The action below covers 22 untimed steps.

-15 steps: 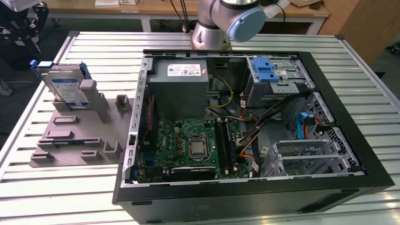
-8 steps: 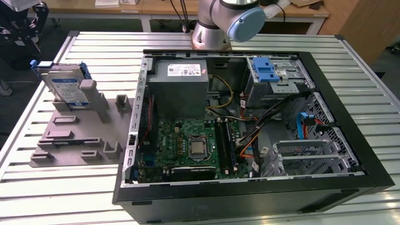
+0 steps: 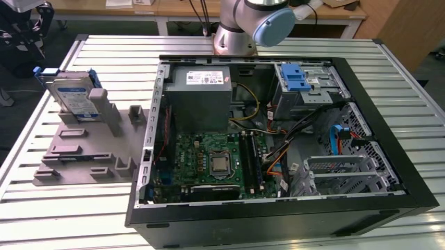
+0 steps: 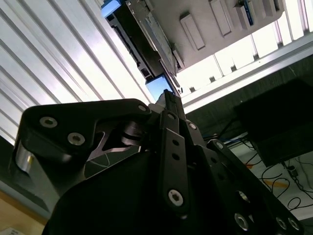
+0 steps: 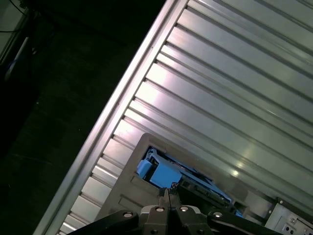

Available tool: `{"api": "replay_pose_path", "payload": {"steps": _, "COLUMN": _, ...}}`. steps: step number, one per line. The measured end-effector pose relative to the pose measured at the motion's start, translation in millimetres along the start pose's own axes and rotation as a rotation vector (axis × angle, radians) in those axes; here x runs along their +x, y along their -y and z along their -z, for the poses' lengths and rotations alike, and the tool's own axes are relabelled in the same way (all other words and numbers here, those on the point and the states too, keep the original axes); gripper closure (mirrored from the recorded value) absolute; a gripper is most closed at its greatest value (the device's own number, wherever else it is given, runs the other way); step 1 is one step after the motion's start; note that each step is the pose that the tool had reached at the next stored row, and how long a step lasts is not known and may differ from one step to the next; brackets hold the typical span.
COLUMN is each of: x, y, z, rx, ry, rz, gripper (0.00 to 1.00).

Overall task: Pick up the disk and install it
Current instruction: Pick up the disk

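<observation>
The disk (image 3: pixel 73 96) stands on edge in a grey holder (image 3: pixel 83 151). It is near the worktop (image 3: pixel 70 224) corner at the exterior view's left, on the side where the arm's base (image 3: pixel 235 39) rises, and well apart from the open case (image 3: pixel 278 224) and its blue-latched bay (image 3: pixel 300 78). In both wrist views the claw (image 5: pixel 168 192) has its two fingers pressed together with no gap and nothing between them. The relation that counts is that the disk (image 5: pixel 161 174) lies straight ahead of the fingertips, along the line in which the claw points. Its blue bracket end is just beyond them. Whether the tips touch the bracket I cannot tell, but they look slightly apart. In the second wrist view the disk (image 4: pixel 144 44) is seen edge-on as a thin slab. Its long axis runs away from the claw (image 4: pixel 169 97), starting at the blue corner just beside the tips, with the holder (image 4: pixel 215 24) alongside. By my reading the claw is lined up over one end of the slab rather than its middle. Closed as it is, it sits in line with the thin edge and does not straddle it.
</observation>
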<state>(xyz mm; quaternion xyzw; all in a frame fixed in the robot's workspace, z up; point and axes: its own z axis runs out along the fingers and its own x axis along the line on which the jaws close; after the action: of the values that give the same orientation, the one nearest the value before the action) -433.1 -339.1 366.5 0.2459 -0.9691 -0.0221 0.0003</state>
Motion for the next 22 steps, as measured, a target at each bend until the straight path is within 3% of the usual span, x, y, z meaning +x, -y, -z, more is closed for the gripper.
{"api": "replay_pose_path", "payload": {"steps": 22, "x": 0.0, "y": 0.0, "z": 0.0, "rx": -0.0002, "ry": -0.0009, "rz": 0.021, "gripper": 0.89}}
